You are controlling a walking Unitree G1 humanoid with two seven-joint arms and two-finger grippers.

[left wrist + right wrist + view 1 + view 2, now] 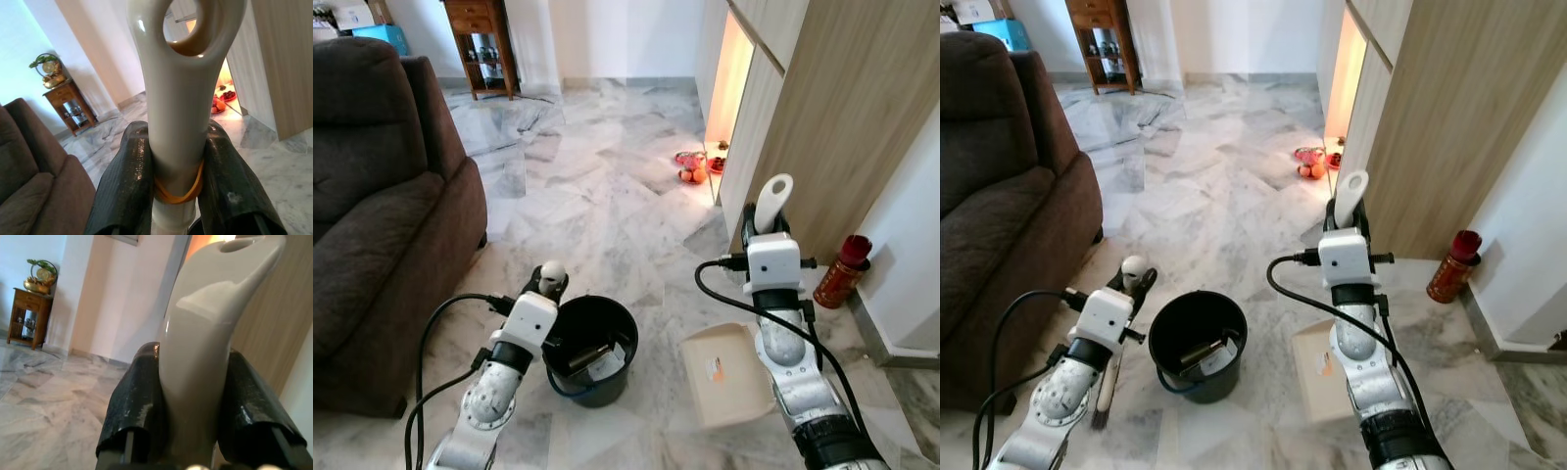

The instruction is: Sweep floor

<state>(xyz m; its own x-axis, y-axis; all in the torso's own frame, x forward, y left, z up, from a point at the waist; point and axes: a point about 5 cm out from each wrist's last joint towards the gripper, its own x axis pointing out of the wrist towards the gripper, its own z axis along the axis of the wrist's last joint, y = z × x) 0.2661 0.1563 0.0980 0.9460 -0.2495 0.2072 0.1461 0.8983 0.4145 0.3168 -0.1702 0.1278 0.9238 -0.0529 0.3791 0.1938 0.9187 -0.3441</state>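
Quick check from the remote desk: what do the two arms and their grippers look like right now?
Both arms are silver and rounded, speckled with dark flecks, each with a black joint band and a white boxy wrist block. Loose black cables loop from each wrist back along the arm. The left gripper and right gripper each have two broad, glossy black fingers.

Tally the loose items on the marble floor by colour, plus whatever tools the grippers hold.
Black: 1, the bucket
Red: 2, the bottle and the plate of fruit
White handles: 2, the brush in the left gripper, the dustpan in the right gripper
Total: 5
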